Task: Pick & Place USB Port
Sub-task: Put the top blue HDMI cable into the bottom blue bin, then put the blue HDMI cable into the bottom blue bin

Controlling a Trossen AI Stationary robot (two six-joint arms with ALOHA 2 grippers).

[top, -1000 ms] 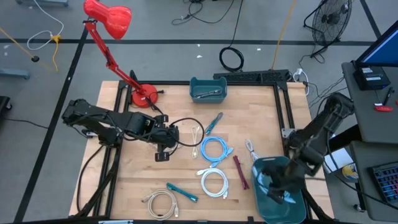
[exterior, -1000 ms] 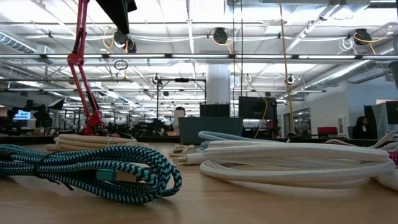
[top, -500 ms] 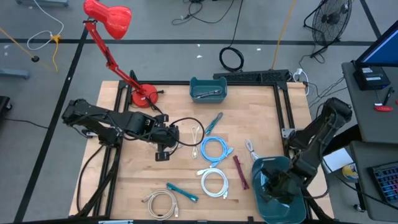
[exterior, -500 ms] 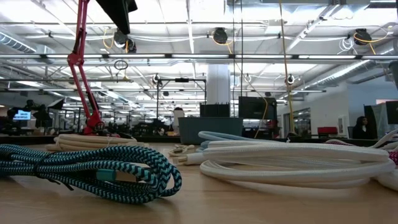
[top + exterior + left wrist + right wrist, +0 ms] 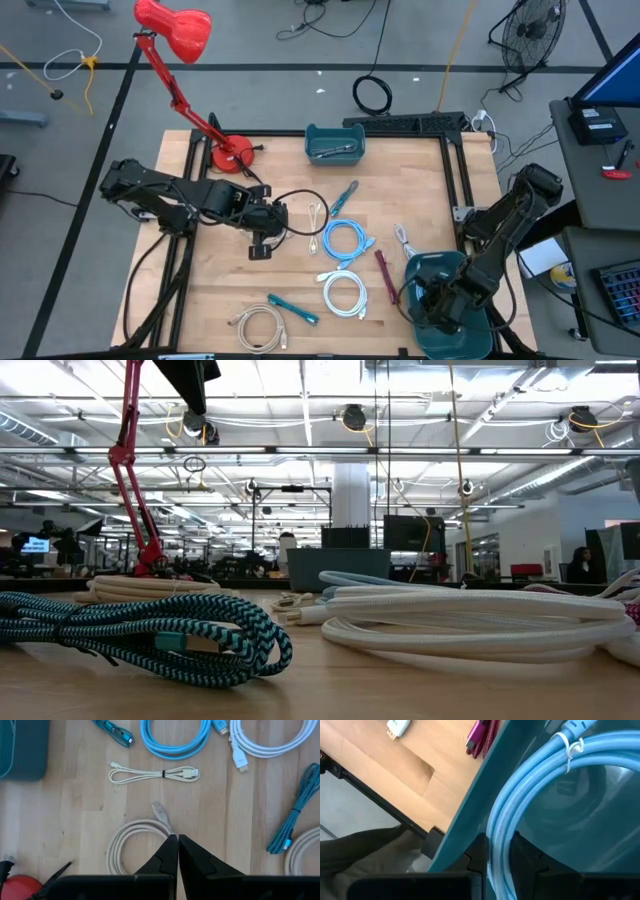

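Note:
My right gripper (image 5: 438, 300) reaches down into the teal bin (image 5: 470, 335) at the table's near right corner, shut on a light-blue coiled USB cable (image 5: 535, 775) bound with a white tie. The coil lies inside the bin's wall (image 5: 470, 805). My left gripper (image 5: 262, 247) hangs shut and holding nothing over the table's left middle, above a beige cable coil (image 5: 131, 840) that lies flat on the wood. In the low view only my left gripper shows. My right gripper pinches the light-blue cable's bundled strands (image 5: 496, 832) between its two fingers, which lie across the strands. The fingers slant down into the bin from above. The coil spreads away from the fingers inside the bin; whether it rests on the bin's floor I cannot tell.
Loose cables lie on the wood: a light-blue coil (image 5: 345, 240), a white coil (image 5: 343, 293), a beige coil (image 5: 258, 325), teal braided ones (image 5: 293, 308), a magenta one (image 5: 386, 275). A second teal bin (image 5: 335, 143) stands at the far edge, a red lamp's base (image 5: 228, 155) at far left.
My right gripper has gone down into the near-right bin with the light-blue cable, shifting a little toward the table's left, and has rolled about its own axis. It has stayed shut.

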